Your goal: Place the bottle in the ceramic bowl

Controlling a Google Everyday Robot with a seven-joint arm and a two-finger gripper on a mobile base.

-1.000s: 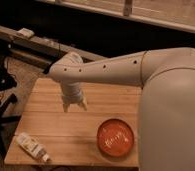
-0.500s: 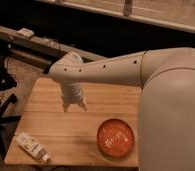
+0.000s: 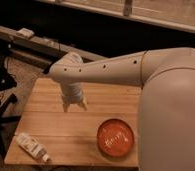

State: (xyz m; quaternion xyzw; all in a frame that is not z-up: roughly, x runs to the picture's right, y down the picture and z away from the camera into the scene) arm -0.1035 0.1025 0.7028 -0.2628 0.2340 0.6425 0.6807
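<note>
The bottle (image 3: 32,146) is small, pale and whitish, and lies on its side at the front left corner of the wooden table (image 3: 51,125), cap toward the front right. The ceramic bowl (image 3: 115,138) is orange-red and glossy and sits at the front right of the table, with nothing in it. My gripper (image 3: 74,104) hangs fingers down over the middle-left of the table, above and right of the bottle and left of the bowl. It holds nothing, and its two fingertips stand apart.
My large white arm (image 3: 121,70) spans the view from the right and hides the table's right side. A dark bench (image 3: 31,42) with a small white object (image 3: 26,33) runs behind the table. A black stand (image 3: 1,100) is at the left.
</note>
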